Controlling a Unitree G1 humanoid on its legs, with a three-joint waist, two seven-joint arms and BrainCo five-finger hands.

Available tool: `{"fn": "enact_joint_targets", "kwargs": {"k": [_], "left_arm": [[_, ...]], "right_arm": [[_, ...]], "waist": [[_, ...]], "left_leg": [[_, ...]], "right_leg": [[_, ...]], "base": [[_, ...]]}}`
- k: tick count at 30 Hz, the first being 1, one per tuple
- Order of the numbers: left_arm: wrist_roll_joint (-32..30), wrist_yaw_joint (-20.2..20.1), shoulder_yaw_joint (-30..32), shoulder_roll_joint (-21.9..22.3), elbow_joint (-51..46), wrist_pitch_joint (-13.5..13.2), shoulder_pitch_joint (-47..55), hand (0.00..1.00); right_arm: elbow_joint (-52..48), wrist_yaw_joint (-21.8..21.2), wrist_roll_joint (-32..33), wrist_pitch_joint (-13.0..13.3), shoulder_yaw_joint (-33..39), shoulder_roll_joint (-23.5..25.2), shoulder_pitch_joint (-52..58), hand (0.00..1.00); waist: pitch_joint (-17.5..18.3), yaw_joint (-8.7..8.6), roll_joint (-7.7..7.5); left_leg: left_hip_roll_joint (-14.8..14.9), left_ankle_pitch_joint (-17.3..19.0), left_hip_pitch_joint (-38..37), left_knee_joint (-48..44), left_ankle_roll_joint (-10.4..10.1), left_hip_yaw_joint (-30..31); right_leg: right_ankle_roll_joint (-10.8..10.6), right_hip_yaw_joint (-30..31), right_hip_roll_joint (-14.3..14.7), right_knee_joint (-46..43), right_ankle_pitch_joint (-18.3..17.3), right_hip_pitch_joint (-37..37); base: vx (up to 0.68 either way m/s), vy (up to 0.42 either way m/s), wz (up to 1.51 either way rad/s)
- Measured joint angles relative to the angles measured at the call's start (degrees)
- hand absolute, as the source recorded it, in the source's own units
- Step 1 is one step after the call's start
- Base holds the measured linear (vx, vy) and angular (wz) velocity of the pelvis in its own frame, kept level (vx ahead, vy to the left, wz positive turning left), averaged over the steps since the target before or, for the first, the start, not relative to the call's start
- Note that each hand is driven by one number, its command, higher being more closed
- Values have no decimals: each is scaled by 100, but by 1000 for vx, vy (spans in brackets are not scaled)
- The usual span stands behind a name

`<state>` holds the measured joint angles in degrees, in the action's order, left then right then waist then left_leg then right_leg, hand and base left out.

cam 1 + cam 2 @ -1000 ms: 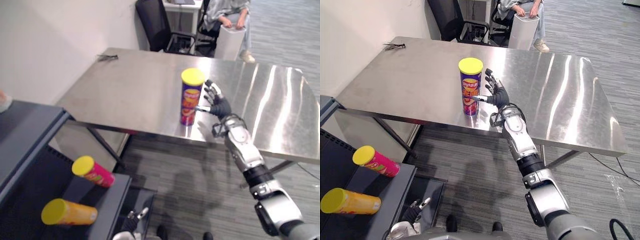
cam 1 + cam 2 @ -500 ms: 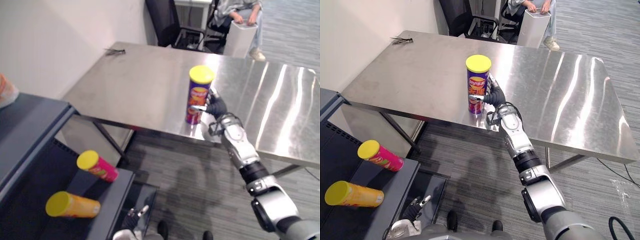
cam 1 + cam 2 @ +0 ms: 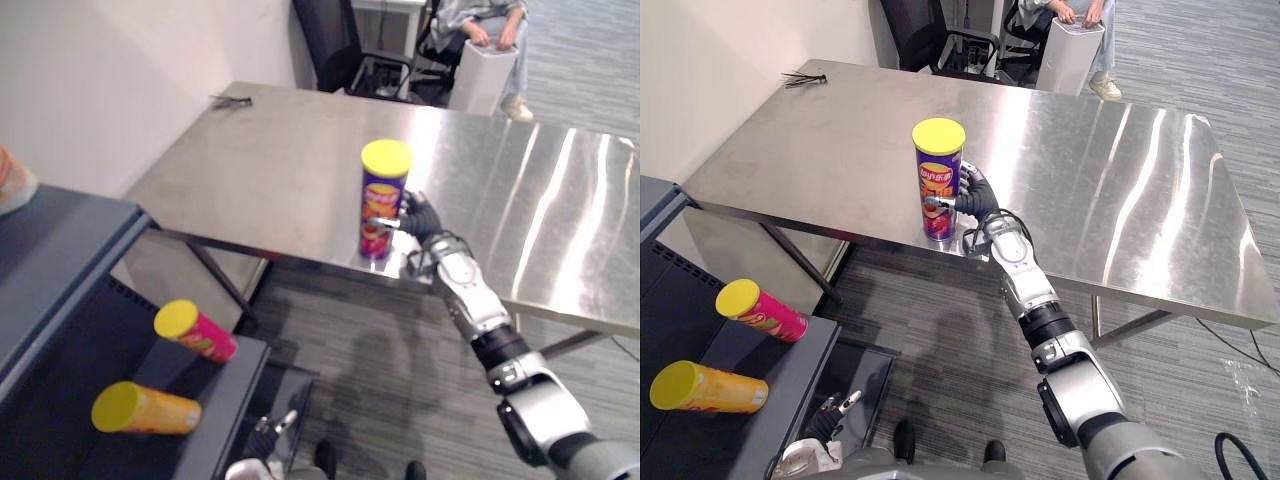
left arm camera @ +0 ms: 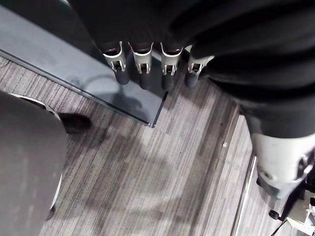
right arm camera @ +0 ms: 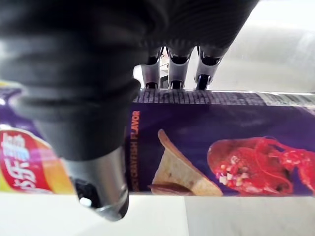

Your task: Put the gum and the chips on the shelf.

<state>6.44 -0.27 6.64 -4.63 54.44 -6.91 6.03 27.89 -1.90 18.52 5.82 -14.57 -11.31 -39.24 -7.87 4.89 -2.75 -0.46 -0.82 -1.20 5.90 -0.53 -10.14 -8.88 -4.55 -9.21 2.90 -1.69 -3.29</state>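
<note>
- Left eye view: I'm gripping the purple chips can (image 3: 384,200), which is standing upright near the steel table's (image 3: 250,170) front edge. My right hand (image 3: 420,216) is at its 4 o'clock, curled round the lower half.
- Right eye view: the shelf (image 3: 800,365) is at 8 o'clock, holding a pink can (image 3: 758,311) and a yellow can (image 3: 706,389). I'm aiming for the bare board beside them.
- Left wrist view: the left hand (image 4: 142,61) is hanging idle, fingers straight.
- Right wrist view: thumb and fingers are clamping opposite sides. The grip looks low, so I'm planning a straight, vertical lift.

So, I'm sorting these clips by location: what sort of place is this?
Probably an office or lab workspace: a stainless steel table, a black office chair behind it, grey carpet flooring, and a person seated beyond.
</note>
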Motion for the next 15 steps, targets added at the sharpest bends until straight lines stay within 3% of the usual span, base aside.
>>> {"fn": "enact_joint_targets", "kwargs": {"k": [7, 15], "left_arm": [[-27, 1, 1, -2, -18, 13, 0, 0], [-51, 11, 35, -3, -31, 82, 3, 0]], "right_arm": [[-88, 18, 1, 0, 24, 0, 51, 100], [-1213, 229, 2, 3, 562, -23, 717, 100]], "waist": [[0, -9, 0], [1, -37, 1]], "left_leg": [[1, 1, -2, -3, -2, -11], [5, 1, -15, -36, -2, -20]], "right_leg": [[0, 12, 1, 1, 0, 5], [-1, 46, 2, -4, 2, 9]], "base": [[0, 0, 0], [0, 0, 0]]}}
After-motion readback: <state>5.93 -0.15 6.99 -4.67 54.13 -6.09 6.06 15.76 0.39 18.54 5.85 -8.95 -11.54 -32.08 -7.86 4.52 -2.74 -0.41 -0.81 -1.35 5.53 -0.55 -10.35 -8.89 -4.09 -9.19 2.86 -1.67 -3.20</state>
